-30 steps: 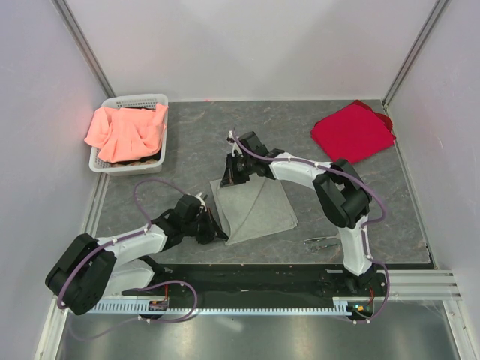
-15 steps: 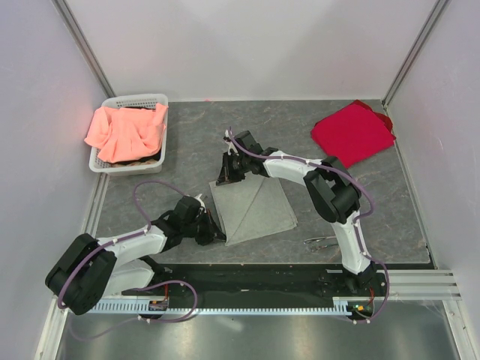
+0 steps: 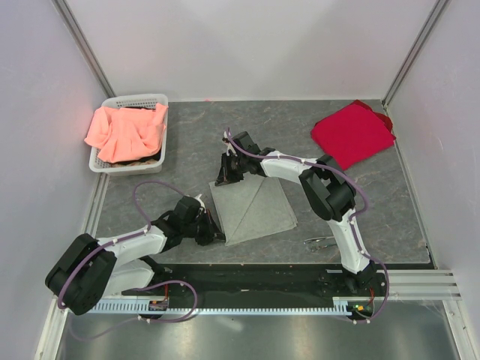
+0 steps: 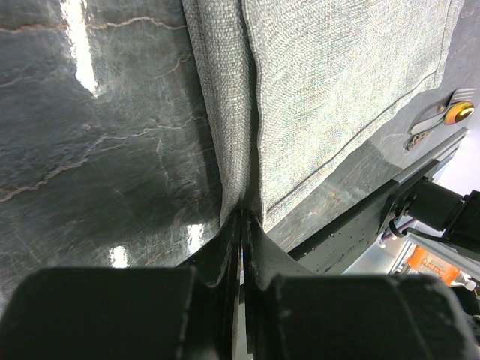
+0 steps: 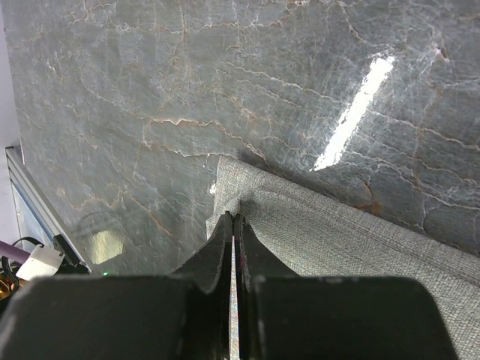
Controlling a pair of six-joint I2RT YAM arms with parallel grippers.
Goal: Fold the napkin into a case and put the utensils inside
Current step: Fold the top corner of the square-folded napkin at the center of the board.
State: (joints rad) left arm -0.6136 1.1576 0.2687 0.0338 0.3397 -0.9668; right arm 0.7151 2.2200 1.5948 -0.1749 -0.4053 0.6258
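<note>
Firstly, napkin (image 3: 253, 210): lay flat on the grey table (image 3: 187, 135) between the two arms. It was a grey-green, roughly square shape turned a little askew, with a diagonal crease across it. The left wrist view showed more than one layer, a hemmed edge lying on top.
Left gripper (image 4: 241, 219): was down low at the napkin's near left corner. Its jaws were pressed together on the cloth, and a raised fold of fabric ran straight into the pinch.
Right gripper (image 5: 233, 219): was at the napkin's far left corner. Its jaws were together with the tips nipping the edge of the cloth, which puckered up slightly around them.
Utensils (image 3: 321, 241): lay on the bare table near the right arm's base, to the right of the napkin's near right corner and apart from it. They were thin and silvery, and a small round orange end showed in the left wrist view. Neither gripper touched them.
Red cloth (image 3: 352, 133): lay folded at the far right of the table, well apart from the napkin.
Basket (image 3: 135, 99): was white and stood at the far left.
Orange cloth (image 3: 124, 131): was crumpled inside the basket.
</note>
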